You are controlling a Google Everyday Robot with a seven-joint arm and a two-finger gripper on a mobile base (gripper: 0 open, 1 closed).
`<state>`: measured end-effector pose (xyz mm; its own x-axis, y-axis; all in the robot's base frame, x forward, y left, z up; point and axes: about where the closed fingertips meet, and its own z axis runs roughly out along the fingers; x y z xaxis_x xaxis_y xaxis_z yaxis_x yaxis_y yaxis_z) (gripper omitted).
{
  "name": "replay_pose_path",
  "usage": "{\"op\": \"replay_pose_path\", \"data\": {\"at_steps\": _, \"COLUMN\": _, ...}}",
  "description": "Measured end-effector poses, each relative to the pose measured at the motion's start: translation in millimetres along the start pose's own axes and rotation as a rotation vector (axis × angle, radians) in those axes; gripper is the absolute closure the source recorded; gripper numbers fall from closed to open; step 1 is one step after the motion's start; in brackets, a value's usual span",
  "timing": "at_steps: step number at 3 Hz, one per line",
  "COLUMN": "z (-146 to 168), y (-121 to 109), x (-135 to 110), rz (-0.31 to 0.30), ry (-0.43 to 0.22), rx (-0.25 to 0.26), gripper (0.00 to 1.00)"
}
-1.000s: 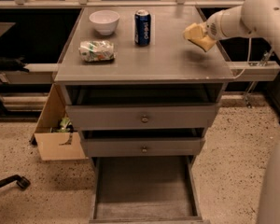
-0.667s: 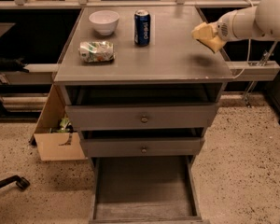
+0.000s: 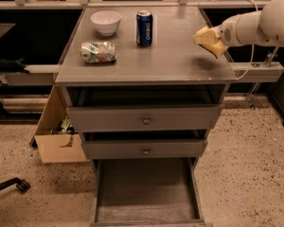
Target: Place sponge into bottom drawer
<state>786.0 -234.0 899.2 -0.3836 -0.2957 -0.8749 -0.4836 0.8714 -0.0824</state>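
My gripper (image 3: 217, 38) is shut on the pale yellow sponge (image 3: 209, 40) and holds it in the air above the right edge of the grey cabinet top (image 3: 170, 60). The white arm reaches in from the right. The bottom drawer (image 3: 146, 188) is pulled out at the foot of the cabinet, with a bare grey floor and side walls. It lies well below and to the left of the sponge.
On the cabinet top stand a white bowl (image 3: 105, 22), a blue soda can (image 3: 144, 28) and a green-and-white foil packet (image 3: 98, 52). Two shallower drawers with round knobs (image 3: 146, 120) sit above the bottom one. A cardboard box (image 3: 57, 131) stands at the left on the floor.
My gripper has carried the sponge to the right, from over the cabinet top toward its right edge. The arm has drawn back to the right.
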Motion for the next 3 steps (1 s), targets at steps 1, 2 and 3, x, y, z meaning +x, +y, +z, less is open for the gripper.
{"op": "replay_pose_path", "data": {"at_steps": 1, "z": -27.8, "y": 11.7, "x": 14.4, "rz": -0.036, "ry": -0.018, "rx": -0.004, "gripper": 1.0}}
{"op": "replay_pose_path", "data": {"at_steps": 2, "z": -74.0, "y": 22.3, "x": 46.5, "rz": -0.031, "ry": -0.036, "rx": 0.021, "gripper": 1.0}}
{"op": "replay_pose_path", "data": {"at_steps": 3, "z": -104.2, "y": 26.8, "x": 94.1, "rz": 0.017, "ry": -0.021, "rx": 0.057, "gripper": 1.0}}
